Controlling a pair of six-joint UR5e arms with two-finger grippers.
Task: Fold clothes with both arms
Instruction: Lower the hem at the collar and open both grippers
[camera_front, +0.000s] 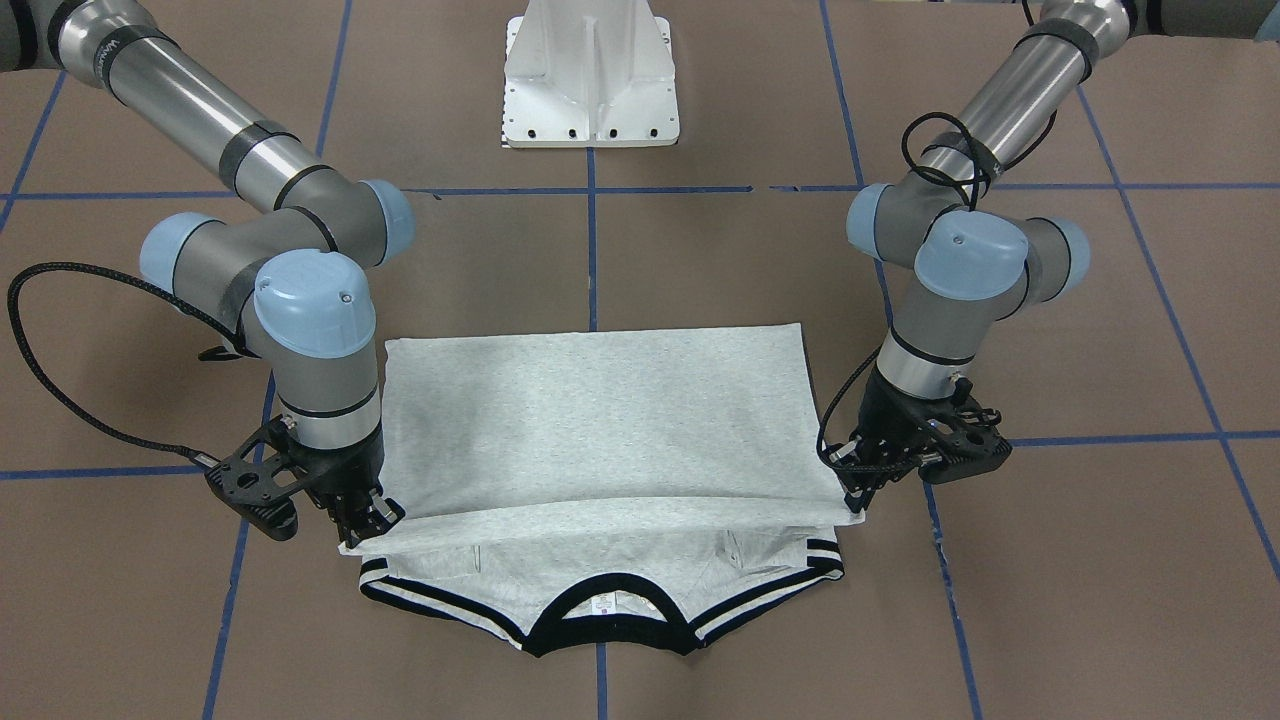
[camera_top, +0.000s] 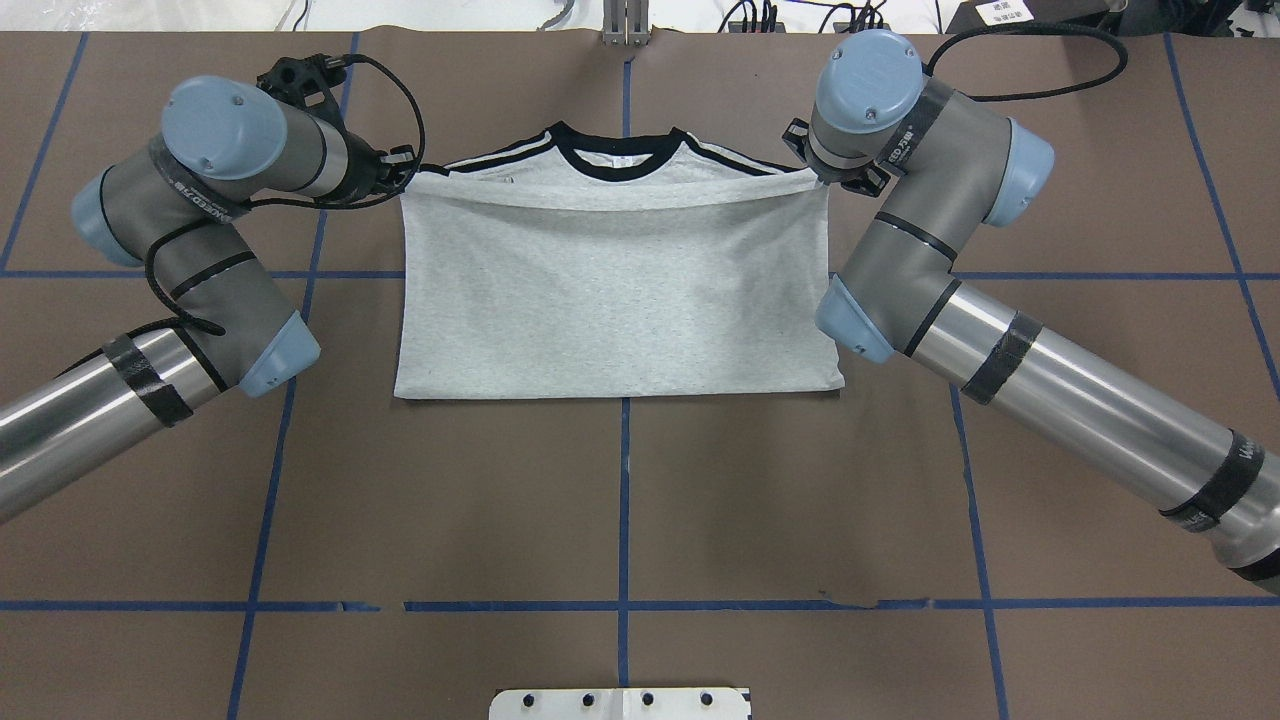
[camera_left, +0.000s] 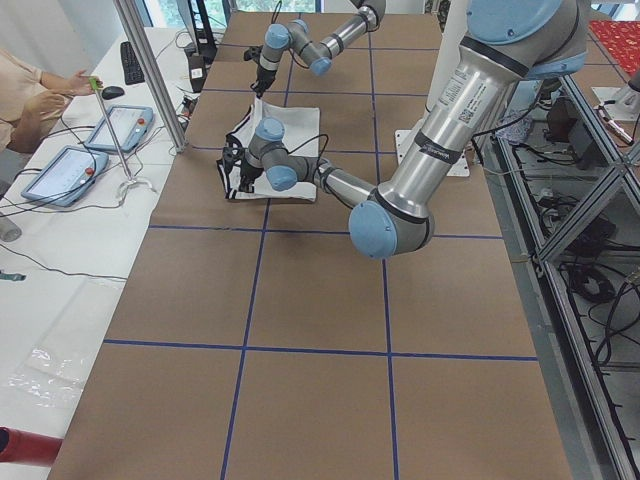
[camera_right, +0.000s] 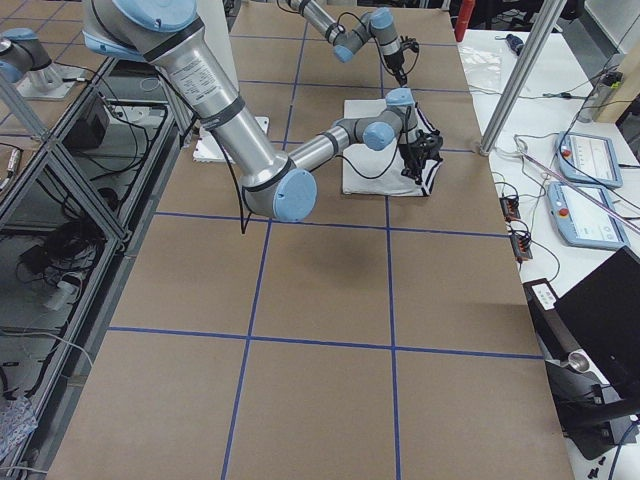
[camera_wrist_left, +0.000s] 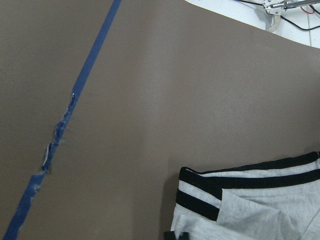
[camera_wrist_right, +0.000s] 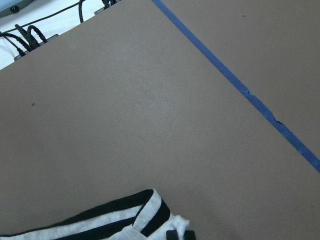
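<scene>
Front-facing view: the T-shirt (camera_front: 600, 420) lies mid-worktop (camera_front: 1050, 600), its lower half folded over toward the collar (camera_front: 607, 640) at 6 o'clock. The right tool (camera_front: 365, 520) is clenched on the folded edge's 8 o'clock corner, the left tool (camera_front: 858, 500) on its 4 o'clock corner.

Overhead view: the collar is at 12 o'clock, and the folded edge is stretched between both tools, just short of the shoulder stripes.

Wrist views: a striped sleeve lies near 6 o'clock on the brown worktop.
</scene>
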